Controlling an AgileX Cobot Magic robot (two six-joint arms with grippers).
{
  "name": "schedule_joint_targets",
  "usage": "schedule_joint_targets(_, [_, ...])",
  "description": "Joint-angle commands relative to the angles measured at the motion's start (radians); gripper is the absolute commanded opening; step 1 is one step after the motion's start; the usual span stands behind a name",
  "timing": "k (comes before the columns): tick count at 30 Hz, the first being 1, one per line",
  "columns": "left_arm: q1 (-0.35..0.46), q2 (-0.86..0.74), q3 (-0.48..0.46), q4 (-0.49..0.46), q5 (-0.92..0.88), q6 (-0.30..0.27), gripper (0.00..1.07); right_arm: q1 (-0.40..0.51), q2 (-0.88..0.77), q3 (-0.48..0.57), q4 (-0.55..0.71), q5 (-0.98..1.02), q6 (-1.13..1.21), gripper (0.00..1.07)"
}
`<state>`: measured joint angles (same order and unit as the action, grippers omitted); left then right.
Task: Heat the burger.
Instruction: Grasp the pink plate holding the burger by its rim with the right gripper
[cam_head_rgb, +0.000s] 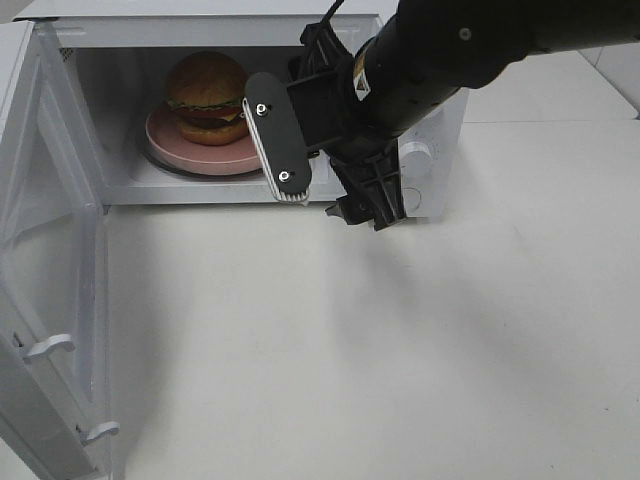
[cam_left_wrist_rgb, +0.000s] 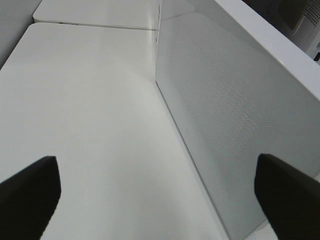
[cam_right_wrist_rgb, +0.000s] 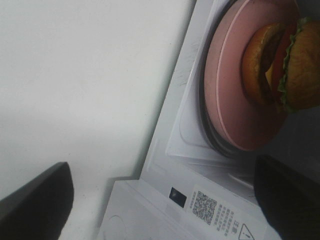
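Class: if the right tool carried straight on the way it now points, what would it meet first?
Probably the pink plate holding the burger inside the open microwave. The open right tool points into the cavity; depth is unclear, so the cavity floor might come first.

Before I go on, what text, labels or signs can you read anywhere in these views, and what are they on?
No text is readable as words.
QR code: on the microwave's front frame below the cavity; a pattern, not readable text.
Small print lines beside it: too small and blurred to read.
Warning triangle sign next to them: symbol only, detail unclear.
Yellow label on the right arm: too small to read.
Left wrist view: none.
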<state>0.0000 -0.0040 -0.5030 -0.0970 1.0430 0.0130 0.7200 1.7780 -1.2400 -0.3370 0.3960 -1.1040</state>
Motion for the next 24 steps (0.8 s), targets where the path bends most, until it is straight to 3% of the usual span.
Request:
schedule_joint_targets(1, [0.003, -0.019, 0.003, -0.001, -0.01, -0.002, 0.98, 0.003, 0.03, -0.032, -0.004, -0.011, 0.014, 0.92])
schedule_joint_targets(24, [0.003, -0.019, 0.003, -0.001, -0.01, -0.002, 0.98, -0.001, 0.364, -0.367, 0.004, 0.005, 0.024, 0.85])
